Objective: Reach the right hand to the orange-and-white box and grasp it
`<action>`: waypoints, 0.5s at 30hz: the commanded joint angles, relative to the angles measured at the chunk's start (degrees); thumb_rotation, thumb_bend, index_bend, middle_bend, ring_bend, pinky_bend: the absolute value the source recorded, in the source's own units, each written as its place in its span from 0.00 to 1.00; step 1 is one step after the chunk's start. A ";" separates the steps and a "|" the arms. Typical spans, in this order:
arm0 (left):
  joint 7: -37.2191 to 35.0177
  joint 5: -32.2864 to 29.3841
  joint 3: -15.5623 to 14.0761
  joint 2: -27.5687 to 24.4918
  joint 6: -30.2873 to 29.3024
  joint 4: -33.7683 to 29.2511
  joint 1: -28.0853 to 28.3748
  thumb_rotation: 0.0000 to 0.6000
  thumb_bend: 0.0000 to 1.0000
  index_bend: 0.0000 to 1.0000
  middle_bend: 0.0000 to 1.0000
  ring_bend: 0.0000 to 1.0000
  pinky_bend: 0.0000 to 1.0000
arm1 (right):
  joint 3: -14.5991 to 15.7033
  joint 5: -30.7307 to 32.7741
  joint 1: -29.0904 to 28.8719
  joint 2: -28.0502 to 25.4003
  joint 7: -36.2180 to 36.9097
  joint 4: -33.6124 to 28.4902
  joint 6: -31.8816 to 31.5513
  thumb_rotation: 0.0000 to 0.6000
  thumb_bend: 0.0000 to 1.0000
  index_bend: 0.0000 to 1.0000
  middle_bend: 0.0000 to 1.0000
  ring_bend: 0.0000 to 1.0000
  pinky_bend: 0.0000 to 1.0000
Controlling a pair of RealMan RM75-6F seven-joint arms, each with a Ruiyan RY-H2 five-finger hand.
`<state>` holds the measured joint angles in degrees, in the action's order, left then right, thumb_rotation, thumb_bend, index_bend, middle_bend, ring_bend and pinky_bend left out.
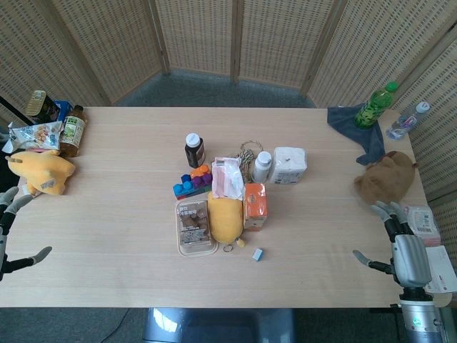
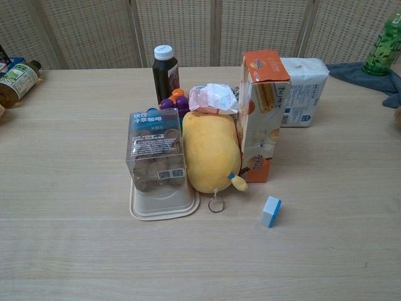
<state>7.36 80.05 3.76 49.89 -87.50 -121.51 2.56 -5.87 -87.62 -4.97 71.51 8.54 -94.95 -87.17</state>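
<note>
The orange-and-white box (image 1: 255,205) stands upright in the middle of the table, right of a yellow plush (image 1: 225,218). The chest view shows the same box (image 2: 262,116) tall and upright, with the plush (image 2: 211,152) leaning against its left side. My right hand (image 1: 397,236) hovers at the table's right front edge, fingers spread and holding nothing, far to the right of the box. At the left front edge is my left hand (image 1: 10,232), also with fingers apart and empty. Neither hand shows in the chest view.
Around the box: a clear cookie tub (image 1: 195,225), a pink packet (image 1: 227,177), toy bricks (image 1: 191,182), a dark bottle (image 1: 194,151), a white bottle (image 1: 263,166), a tissue pack (image 1: 289,165) and a small blue block (image 1: 258,254). A brown plush (image 1: 385,179) lies near my right hand.
</note>
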 commanded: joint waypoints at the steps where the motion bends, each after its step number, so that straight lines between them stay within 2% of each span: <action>1: 0.48 -0.33 0.05 0.35 0.32 0.22 0.21 1.00 0.00 0.17 0.00 0.00 0.00 | -0.91 1.14 -2.44 -0.38 -0.75 -1.32 3.63 1.00 0.01 0.13 0.10 0.00 0.29; 5: 1.36 -0.73 0.06 1.02 0.75 0.52 0.52 1.00 0.00 0.17 0.00 0.00 0.00 | -1.08 2.11 -5.38 -2.02 -2.37 -6.34 9.07 1.00 0.00 0.01 0.00 0.00 0.15; 8: 1.73 -0.86 0.06 1.40 0.91 0.60 0.65 1.00 0.00 0.17 0.00 0.00 0.00 | -1.53 3.50 -8.44 -3.49 -4.12 -10.39 14.43 1.00 0.00 0.00 0.00 0.00 0.02; 12: 1.67 -0.89 0.15 1.32 0.62 0.61 0.55 1.00 0.00 0.17 0.00 0.00 0.00 | -2.92 8.71 -13.34 -5.60 -4.52 -16.23 23.47 1.00 0.00 0.00 0.00 0.00 0.00; 15: 1.39 -1.06 0.29 1.16 0.50 0.65 0.53 1.00 0.00 0.17 0.00 0.00 0.00 | -4.54 11.82 -16.60 -5.19 -7.36 -17.64 26.79 1.00 0.00 0.00 0.00 0.00 0.00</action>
<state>8.78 79.02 4.03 51.06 -87.00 -120.87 3.09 -8.70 -79.14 -18.04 66.91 3.85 -110.08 -63.85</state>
